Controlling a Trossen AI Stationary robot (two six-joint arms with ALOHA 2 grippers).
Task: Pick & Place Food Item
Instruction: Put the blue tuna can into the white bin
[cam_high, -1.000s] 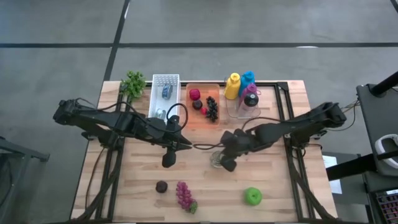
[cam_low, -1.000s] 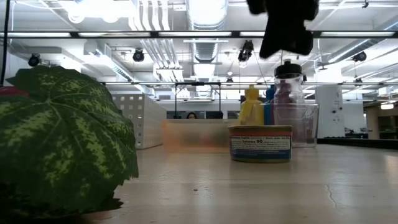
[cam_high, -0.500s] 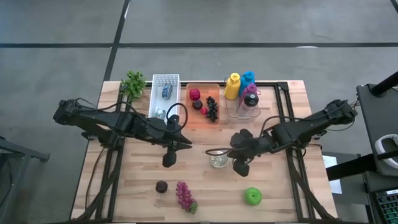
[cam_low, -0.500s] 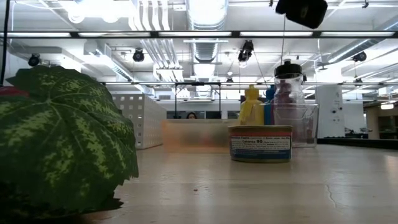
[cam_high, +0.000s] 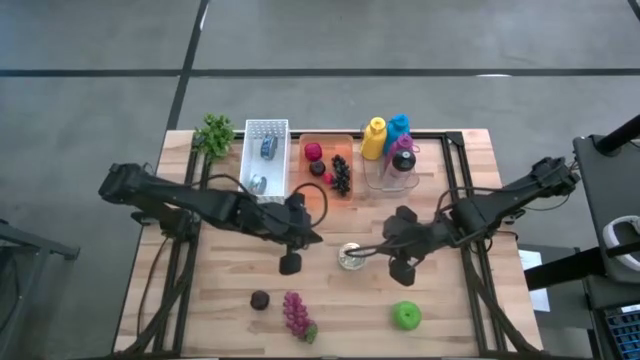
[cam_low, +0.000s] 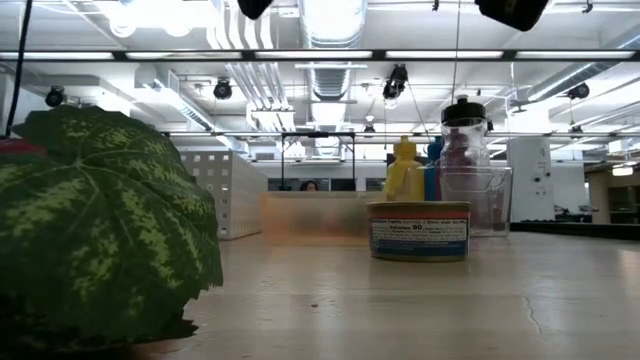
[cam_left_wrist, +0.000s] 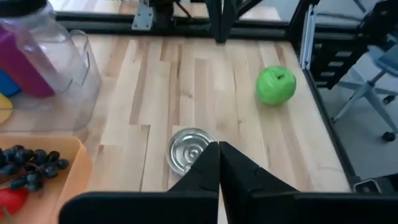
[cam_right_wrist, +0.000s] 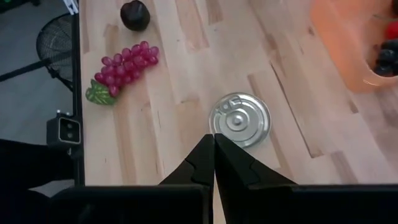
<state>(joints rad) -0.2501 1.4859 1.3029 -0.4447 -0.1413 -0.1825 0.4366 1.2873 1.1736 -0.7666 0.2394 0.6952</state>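
Note:
A small silver-topped food can (cam_high: 350, 257) stands upright on its base on the wooden table, also in the low view (cam_low: 418, 231). My left gripper (cam_high: 290, 263) hovers shut just left of the can; its own view shows its closed tips (cam_left_wrist: 217, 146) at the can (cam_left_wrist: 189, 149). My right gripper (cam_high: 405, 268) hovers shut to the can's right, closed tips (cam_right_wrist: 213, 137) beside the can (cam_right_wrist: 239, 119). Neither holds anything. An orange tray (cam_high: 312, 145) with fruit sits at the far side.
A green apple (cam_high: 405, 316), pink grapes (cam_high: 297, 315) and a dark plum (cam_high: 260, 300) lie near the front edge. At the back stand a white bin (cam_high: 266, 150), a clear container of bottles (cam_high: 390, 150) and a leafy plant (cam_high: 213, 133).
My right gripper has risen and drawn away from the can toward the table's right edge. My left gripper has moved toward the can, rightward and a little down. The can has stayed where it was.

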